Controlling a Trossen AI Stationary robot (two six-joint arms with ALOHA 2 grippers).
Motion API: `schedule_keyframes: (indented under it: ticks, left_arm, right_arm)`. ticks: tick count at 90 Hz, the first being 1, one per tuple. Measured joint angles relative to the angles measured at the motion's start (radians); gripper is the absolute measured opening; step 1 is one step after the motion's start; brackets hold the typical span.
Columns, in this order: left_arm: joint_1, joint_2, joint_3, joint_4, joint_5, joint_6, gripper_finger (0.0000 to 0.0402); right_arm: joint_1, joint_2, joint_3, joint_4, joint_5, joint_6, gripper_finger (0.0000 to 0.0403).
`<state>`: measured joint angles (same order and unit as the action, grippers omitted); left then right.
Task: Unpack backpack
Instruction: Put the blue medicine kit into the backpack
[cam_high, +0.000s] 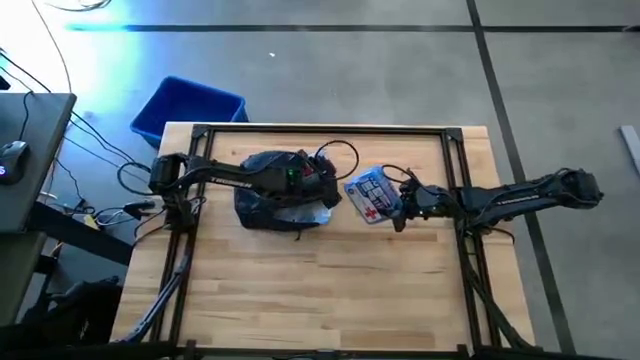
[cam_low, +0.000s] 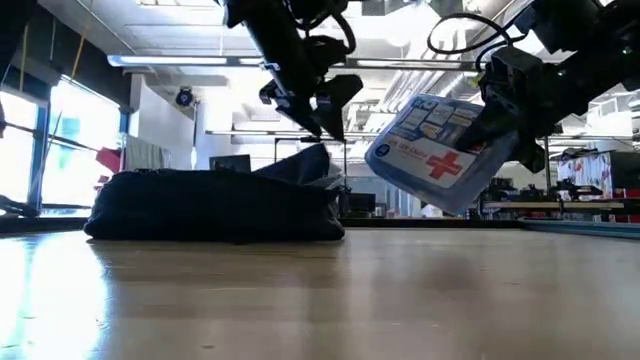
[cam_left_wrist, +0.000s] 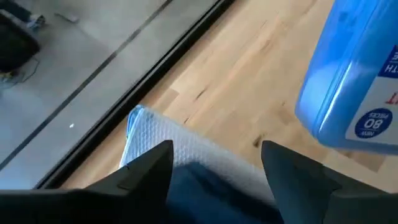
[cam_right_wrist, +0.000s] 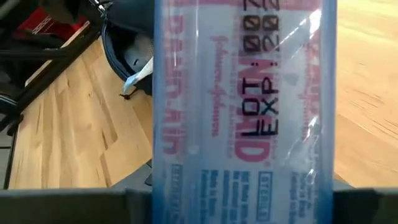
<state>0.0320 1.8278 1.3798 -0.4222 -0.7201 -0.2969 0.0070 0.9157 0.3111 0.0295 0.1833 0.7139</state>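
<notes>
The backpack (cam_high: 280, 192) lies slumped on the wooden surface (cam_high: 320, 290), left of centre toward the far edge, and the left arm reaches straight across it, hiding much of its top from above. The left pincer (cam_low: 322, 112) hangs just over the pack's raised end, fingers (cam_left_wrist: 149, 168) spread with nothing between them. Just right of the pack, the right pincer (cam_high: 398, 205) is pinching a clear blue first-aid kit (cam_low: 440, 155) with a red cross, tilted and lifted clear of the surface.

Only the level view shows that gap under the kit; from overhead it seems to rest beside the pack. The right wrist camera is filled across the middle by the kit's back face (cam_right_wrist: 242, 112), printed lettering showing through, with the pack's open mouth (cam_right_wrist: 127, 56) beyond it. The left wrist view catches a pale, textured item (cam_left_wrist: 168, 140) at the pack's edge; what it is, I cannot tell.

Off the surface, a bright blue bin (cam_high: 187, 108) sits on the floor at the far left corner, cables trailing near it.
</notes>
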Motion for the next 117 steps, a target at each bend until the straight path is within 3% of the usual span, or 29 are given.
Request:
schedule_keyframes:
  ticks: [9,29,57,67,84,99,117]
  left_arm:
    - [-0.017,-0.001,0.013,-0.003,-0.061,-0.044,0.022]
    - [0.053,0.017,0.01,-0.047,-0.029,-0.144,0.022]
    - [0.154,0.039,0.01,-0.23,0.128,-0.233,0.0213]
    - [0.15,0.039,0.01,-0.277,0.162,-0.217,0.0169]
    - [0.131,0.039,0.01,-0.473,0.182,-0.164,0.0017]
    - [0.051,0.023,0.017,-0.627,0.11,-0.203,0.0002]
    - [-0.11,-0.055,0.064,-0.634,0.07,-0.25,0.0]
  right_arm:
    - [0.0,0.0,0.0,0.001,0.0,0.0,0.0139]
    - [0.0,0.0,0.0,0.003,-0.009,0.003,0.0139]
    - [0.0,0.0,0.0,0.004,-0.024,0.0,0.0139]
    - [0.0,0.0,0.0,0.004,-0.034,0.0,0.0139]
    - [0.0,0.0,0.0,0.004,-0.04,0.002,0.0139]
    - [0.012,0.0,0.0,0.029,-0.062,-0.016,0.0139]
    - [0.073,0.0,0.001,0.237,-0.114,-0.038,0.0139]
